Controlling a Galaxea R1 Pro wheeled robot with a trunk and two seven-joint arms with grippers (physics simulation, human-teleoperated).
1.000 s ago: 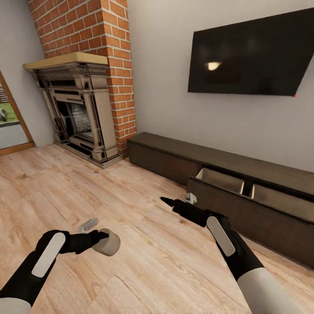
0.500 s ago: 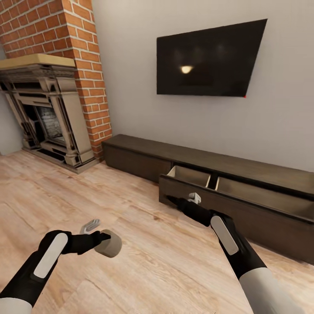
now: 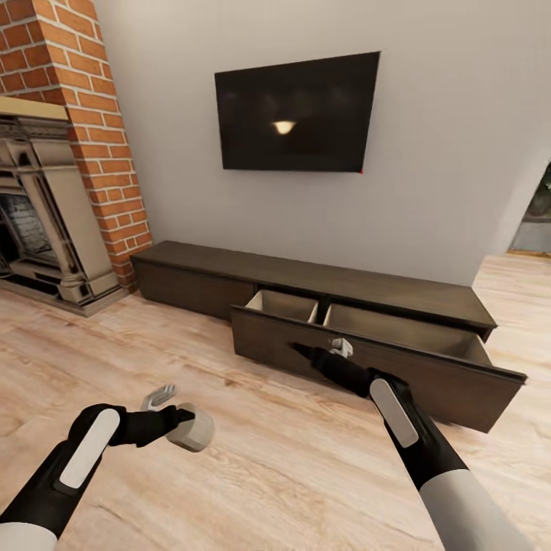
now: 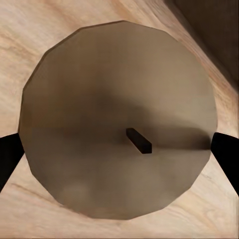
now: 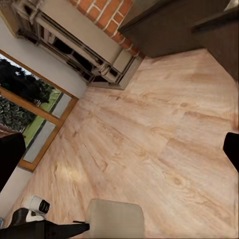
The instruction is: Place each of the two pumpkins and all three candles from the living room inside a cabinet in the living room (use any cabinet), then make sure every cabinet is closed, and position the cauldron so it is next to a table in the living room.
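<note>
The long dark cabinet (image 3: 321,295) sits against the wall under the TV (image 3: 297,113), and its big drawer (image 3: 367,337) is pulled out, showing a pale inside. In front of the cabinet, over the wood floor (image 3: 252,459), the left gripper (image 3: 184,422) pinches a candle (image 3: 191,428) by its sides. Up close the candle (image 4: 119,119) is a round brown top with a small dark wick (the finger tips are cut off at the picture's edges). The right gripper (image 3: 300,351) hangs just before the drawer front; its fingers are spread wide apart. The brick fireplace (image 3: 46,207) stands beside the cabinet's end, partly cut off.
</note>
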